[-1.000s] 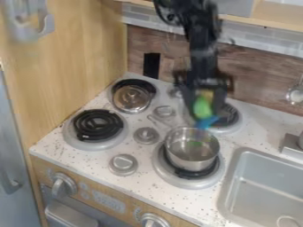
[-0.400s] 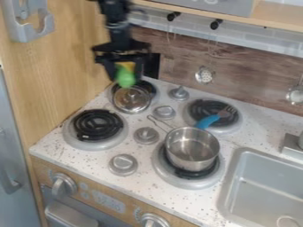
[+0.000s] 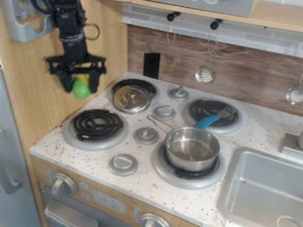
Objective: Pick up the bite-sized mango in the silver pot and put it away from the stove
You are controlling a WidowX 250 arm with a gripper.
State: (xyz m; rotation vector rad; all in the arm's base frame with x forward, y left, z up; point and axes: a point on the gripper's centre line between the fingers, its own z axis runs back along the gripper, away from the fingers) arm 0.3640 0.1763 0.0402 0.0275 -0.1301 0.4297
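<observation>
Hanging in pincer (image 3: 81,90): mango (image 3: 80,87), green end down (axis roughly upright).

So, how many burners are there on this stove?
4: the front left burner, bare; the back left one, under a round lid; the back right one, under a blue-handled fork; the front right one, under the silver pot.

Countertop (image 3: 251,128): white, dark speckle pattern. Coil (image 3: 98,125) near the left edge of the countertop: black. Pot (image 3: 192,153): silver. Fork (image 3: 207,121), toward the back edge of the countertop: blue handle, silver-grey tines. Sink (image 3: 260,179): grey. Side panel (image 3: 98,29): tan, wood-grain pattern. Backsplash (image 3: 177,73): brown wood-grain pattern below, light grey tile pattern above. Gripper (image 3: 81,89): black. Mango (image 3: 81,90): green lower portion, yellow upper portion.
</observation>
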